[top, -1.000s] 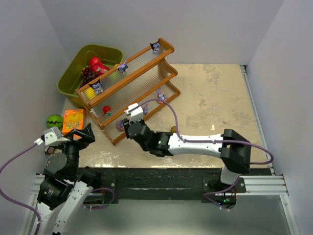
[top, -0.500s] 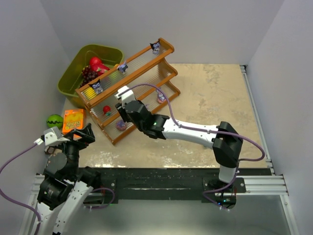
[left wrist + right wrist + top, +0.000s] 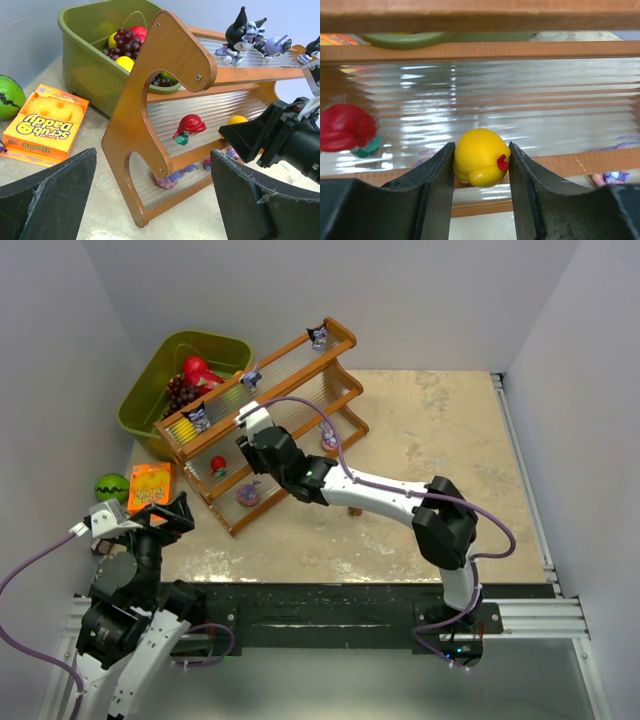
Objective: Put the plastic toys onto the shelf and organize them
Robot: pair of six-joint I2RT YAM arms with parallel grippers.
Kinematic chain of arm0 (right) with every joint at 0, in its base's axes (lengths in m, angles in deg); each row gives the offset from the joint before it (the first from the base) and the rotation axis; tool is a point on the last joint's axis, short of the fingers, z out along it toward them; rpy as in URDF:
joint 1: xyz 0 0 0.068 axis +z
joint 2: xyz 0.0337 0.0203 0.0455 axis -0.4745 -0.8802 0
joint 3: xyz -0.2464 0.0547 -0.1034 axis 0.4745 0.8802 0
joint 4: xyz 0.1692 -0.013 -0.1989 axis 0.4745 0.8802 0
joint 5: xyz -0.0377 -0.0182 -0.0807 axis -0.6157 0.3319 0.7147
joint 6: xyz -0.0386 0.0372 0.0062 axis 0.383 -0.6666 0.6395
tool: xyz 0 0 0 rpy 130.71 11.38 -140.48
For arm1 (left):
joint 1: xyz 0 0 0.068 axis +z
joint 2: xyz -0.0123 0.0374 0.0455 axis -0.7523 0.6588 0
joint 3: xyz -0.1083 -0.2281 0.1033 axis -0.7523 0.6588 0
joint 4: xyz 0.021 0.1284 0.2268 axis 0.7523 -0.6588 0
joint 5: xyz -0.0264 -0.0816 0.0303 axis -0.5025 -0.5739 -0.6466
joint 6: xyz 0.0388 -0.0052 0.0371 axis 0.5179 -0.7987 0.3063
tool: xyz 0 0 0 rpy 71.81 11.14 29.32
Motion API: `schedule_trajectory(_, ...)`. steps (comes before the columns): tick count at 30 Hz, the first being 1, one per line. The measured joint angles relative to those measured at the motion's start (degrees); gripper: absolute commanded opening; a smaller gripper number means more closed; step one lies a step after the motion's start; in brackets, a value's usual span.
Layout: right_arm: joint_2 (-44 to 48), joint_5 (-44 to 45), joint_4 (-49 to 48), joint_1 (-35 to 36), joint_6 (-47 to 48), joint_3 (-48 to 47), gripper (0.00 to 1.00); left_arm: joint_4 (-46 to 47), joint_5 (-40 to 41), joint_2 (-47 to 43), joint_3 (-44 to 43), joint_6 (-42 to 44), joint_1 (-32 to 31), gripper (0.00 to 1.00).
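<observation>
1. While my right arm stretches across to the shelf [image 3: 160,65], my right gripper [image 3: 481,150] pinches the yellow toy [image 3: 479,162] level with the middle tier's front rail. The red-haired toy [image 3: 345,127] stands apart on that tier, and I judge release is close.
2. A second ago this gripper hung about as high, but farther back from the shelf. It has since moved forward toward the shelf.
3. My left gripper [image 3: 152,185] stays spread wide and empty.
</observation>
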Motion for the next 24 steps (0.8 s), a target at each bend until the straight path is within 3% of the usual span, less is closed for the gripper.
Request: schedule_trajectory(24,-4.1,-0.3,-0.3,-1.8,-0.1,-4.2,0.31,0.0,0.0,0.0,0.0,0.0,0.0,1.00)
